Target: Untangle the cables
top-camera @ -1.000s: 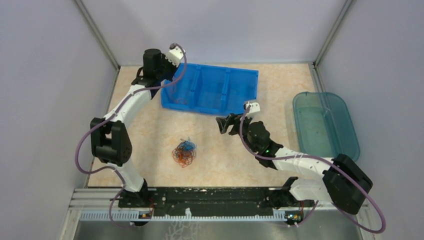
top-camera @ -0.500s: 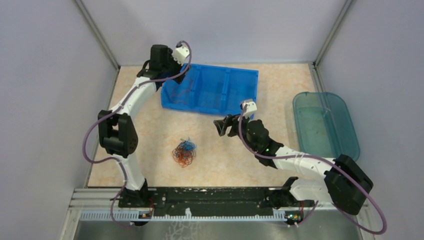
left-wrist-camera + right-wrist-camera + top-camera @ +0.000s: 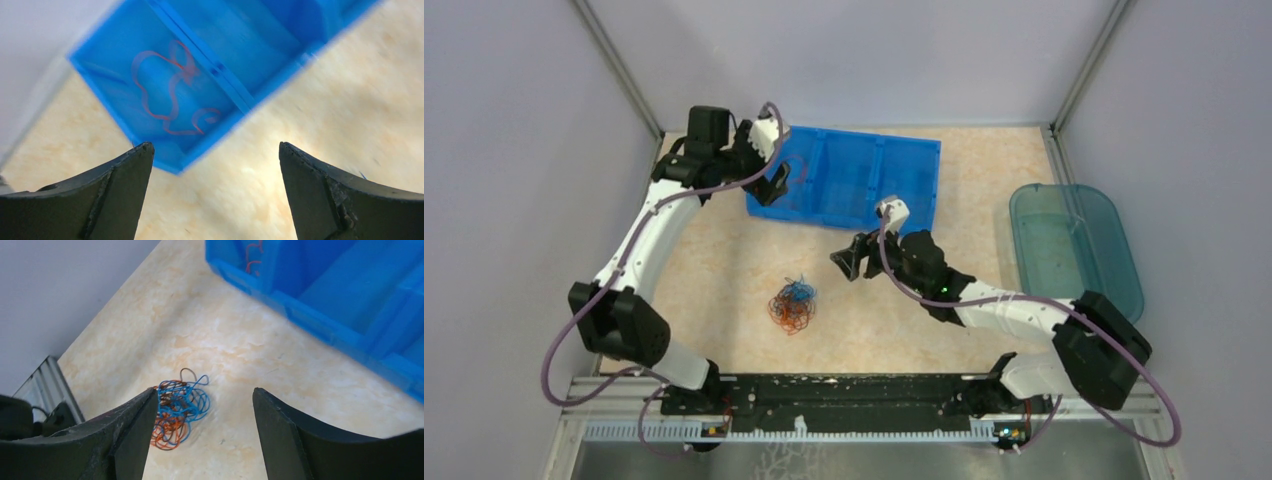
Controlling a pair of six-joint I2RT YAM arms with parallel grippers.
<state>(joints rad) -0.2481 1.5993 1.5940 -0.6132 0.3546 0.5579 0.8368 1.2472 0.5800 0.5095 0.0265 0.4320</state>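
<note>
Cables: your clump of red, blue and dark wires (image 3: 793, 306) (image 3: 177, 407) lies on the table (image 3: 724, 255) between the two arms. It is in the same spot as a second ago, and nothing touches it.
Right pincer: the right pincer (image 3: 849, 262) (image 3: 204, 390) has its fingers spread wide with nothing between them. It has slid left and a little nearer to you since the earlier frames. It now hangs just beyond the clump and to its right. In its own camera the clump sits by the left-hand finger, partly behind it.
Tray: the teal tray (image 3: 1074, 245) sits at the right edge, well apart from both pincers, and it has not shifted.
Left arm: the left arm (image 3: 649, 230) has swung. Its elbow now sits lower and further left than half a second ago.
Left pincer: the left pincer (image 3: 774, 185) (image 3: 216, 145) is wide apart and empty. It has drawn back to the near left corner of the bin (its camera view is blurred).
Bin: the blue bin (image 3: 874, 137) (image 3: 235, 30) stands at the far side, where it stood before.
Loose wire: one red wire (image 3: 792, 180) (image 3: 170, 90) (image 3: 254, 252) lies curled in the bin's left compartment.
</note>
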